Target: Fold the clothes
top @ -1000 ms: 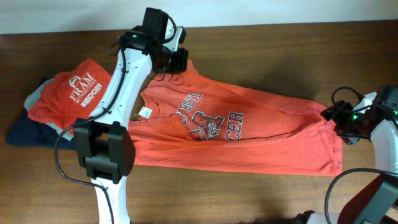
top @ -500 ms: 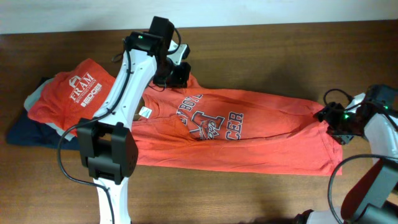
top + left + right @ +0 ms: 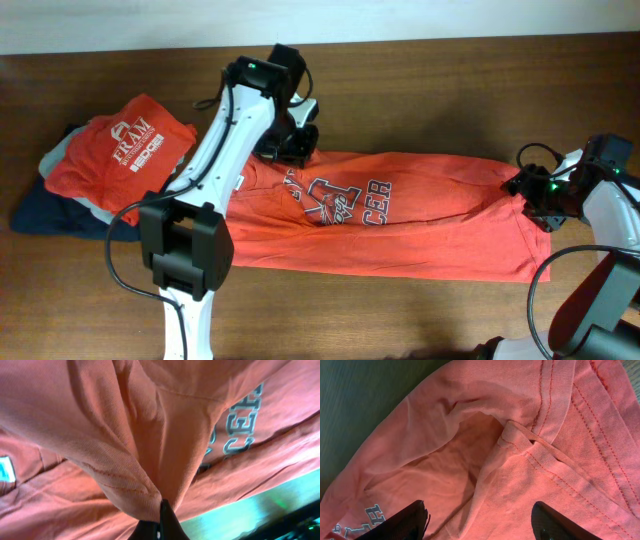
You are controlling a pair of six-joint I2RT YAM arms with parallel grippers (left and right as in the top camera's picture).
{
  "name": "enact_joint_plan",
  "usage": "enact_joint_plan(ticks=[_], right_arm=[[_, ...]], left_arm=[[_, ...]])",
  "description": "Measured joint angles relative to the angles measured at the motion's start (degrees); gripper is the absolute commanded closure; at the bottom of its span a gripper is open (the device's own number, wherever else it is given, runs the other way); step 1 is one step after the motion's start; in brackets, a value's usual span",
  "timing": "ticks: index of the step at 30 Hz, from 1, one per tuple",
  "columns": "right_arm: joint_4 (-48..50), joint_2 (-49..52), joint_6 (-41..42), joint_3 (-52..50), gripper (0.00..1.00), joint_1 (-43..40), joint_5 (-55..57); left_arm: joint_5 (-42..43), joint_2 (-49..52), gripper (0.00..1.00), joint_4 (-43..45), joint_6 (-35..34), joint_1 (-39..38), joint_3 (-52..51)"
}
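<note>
Well, at the far left of the wooden table sits a small pile of folded laundry: a red shirt with a white FRAM logo on top, a grey garment peeping out at its upper edge and a navy garment under it all. It lies just beside the left arm, which reaches up and across from the near edge and hides the collar end of the orange-red T-shirt. The left gripper is up in the air above the shirt's upper left part with its jaws pressed together on a pinched-up ridge of the cloth. From the wrist view the dark fingertips meet at the top of that fold, and the fabric hangs down from them in a long crease, with the white neck tag at the picture's left edge. The T-shirt itself lies stretched lengthwise across the middle of the table, chest side up, its navy-and-white print just to the right of that gripper, and the body rumpled in long creases toward the hem. At the right end, the right gripper is at the upper corner of the hem with its jaws standing wide apart. Its wrist view shows the two dark fingers spread to either side of the stitched hem, where a small flap is turned over, but I cannot tell whether they touch the cloth.
</note>
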Motion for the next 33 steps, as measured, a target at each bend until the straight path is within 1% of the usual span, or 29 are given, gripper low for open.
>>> enact_joint_plan(ticks=[1,2,3,4,5,9,11,13,14,18,22,27,33], right_arm=[[0.0,0.0,0.0,0.0,0.28,0.0,0.0],[0.0,0.0,0.0,0.0,0.28,0.0,0.0],[0.0,0.0,0.02,0.0,0.28,0.0,0.0],[0.0,0.0,0.02,0.0,0.28,0.0,0.0],[0.0,0.0,0.04,0.0,0.28,0.0,0.0],[0.0,0.0,0.02,0.0,0.28,0.0,0.0],[0.0,0.0,0.04,0.0,0.28,0.0,0.02],[-0.02,0.0,0.02,0.0,0.28,0.0,0.02],[-0.07,0.0,0.02,0.0,0.28,0.0,0.02],[-0.39,0.0,0.04,0.0,0.28,0.0,0.04],[-0.55,0.0,0.02,0.0,0.28,0.0,0.02],[-0.72,0.0,0.04,0.0,0.28,0.0,0.02],[-1.11,0.0,0.04,0.0,0.28,0.0,0.02]], left_arm=[[-0.81,0.0,0.98,-0.68,0.04,-0.46,0.0],[-1.51,0.0,0.93,-1.07,0.13,-0.81,0.0],[-2.25,0.0,0.84,-1.38,0.26,-1.07,0.0],[-3.1,0.0,0.72,-1.79,0.59,-1.42,0.0],[-3.65,0.0,0.69,-2.23,0.61,-1.64,0.0],[-5.97,0.0,0.61,-3.78,0.61,-2.1,0.0],[-8.79,0.0,0.54,-3.39,0.74,-2.08,0.0],[-12.13,0.0,0.52,-2.21,0.81,-1.86,0.0],[-13.55,0.0,0.49,-1.36,0.79,-1.57,0.0],[-17.29,0.0,0.48,5.73,0.85,1.31,0.0],[-17.03,0.02,0.49,12.57,1.88,6.29,-0.39],[-10.86,1.42,0.49,14.43,5.55,10.78,-0.96],[-1.97,6.19,0.48,14.12,11.47,10.8,-1.64]])
